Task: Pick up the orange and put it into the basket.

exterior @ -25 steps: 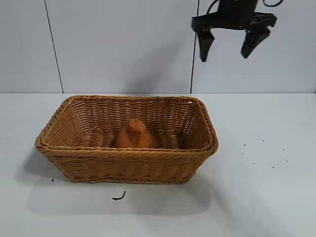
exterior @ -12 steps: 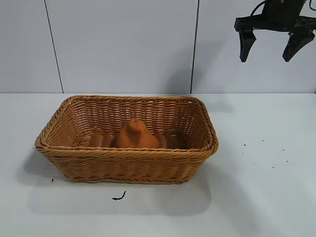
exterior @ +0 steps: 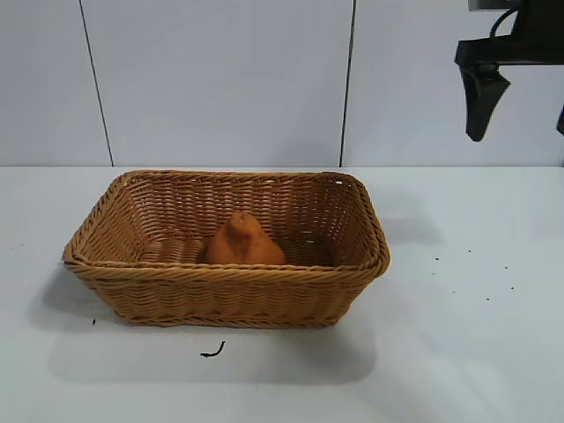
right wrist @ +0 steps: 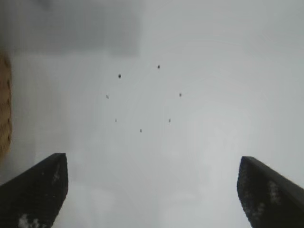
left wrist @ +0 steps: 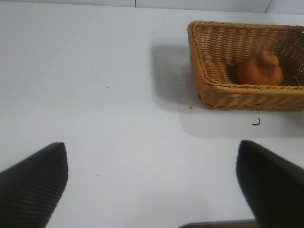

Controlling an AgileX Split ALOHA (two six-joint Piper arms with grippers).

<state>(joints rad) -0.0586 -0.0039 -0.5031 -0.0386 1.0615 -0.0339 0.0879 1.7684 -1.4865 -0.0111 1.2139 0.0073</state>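
We've got the orange point(exterior: 241, 241) sitting inside the basket point(exterior: 363, 211), so placement looks done; right gripper point(exterior: 520, 97), fingers spread & empty, has drifted rightward off the basket in the last sec; left gripper point(left wrist: 152, 190) also spread, parked well apart.

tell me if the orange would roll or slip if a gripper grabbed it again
The orange has a dull, rough surface, so it probably grips well. Its knobby bump points up from a broader base, so it likely wobbles rather than rolls. The basket walls would probably contain it.
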